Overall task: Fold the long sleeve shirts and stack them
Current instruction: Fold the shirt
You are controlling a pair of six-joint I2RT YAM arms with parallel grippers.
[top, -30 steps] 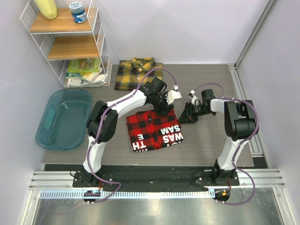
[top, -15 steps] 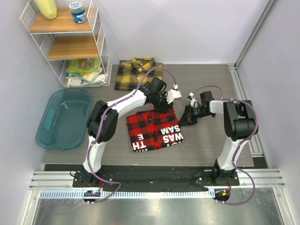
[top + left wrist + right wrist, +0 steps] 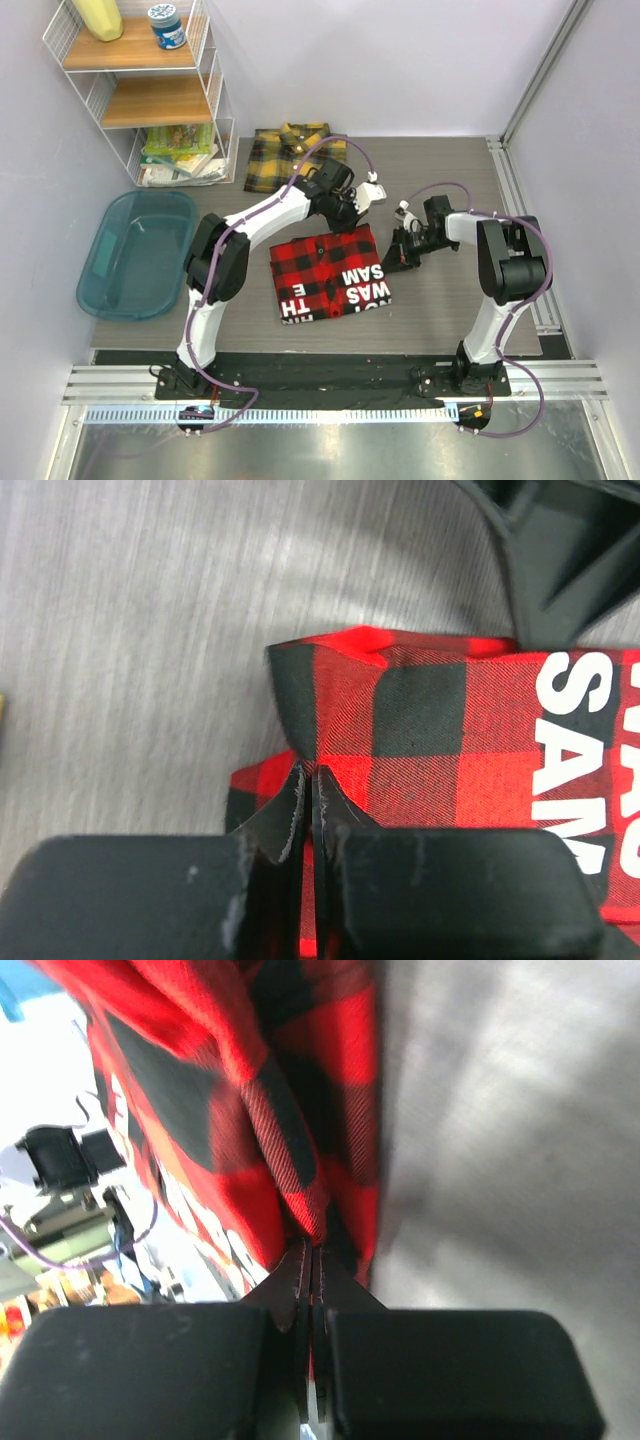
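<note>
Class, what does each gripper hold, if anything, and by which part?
Both hold the red shirt: the left gripper pinches its far edge near a corner, the right gripper a fold at its right edge.

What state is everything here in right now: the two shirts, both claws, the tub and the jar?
red shirt: folded, lying lettering up, far edge pinched by the left claw, a fold at its right edge by the right claw.
yellow shirt: folded, lying free at the back of the table.
left claw: shut on the red shirt.
right claw: shut on the red shirt.
tub: open side up, left of the red shirt.
jar: upright on the top shelf, lid on.
</note>
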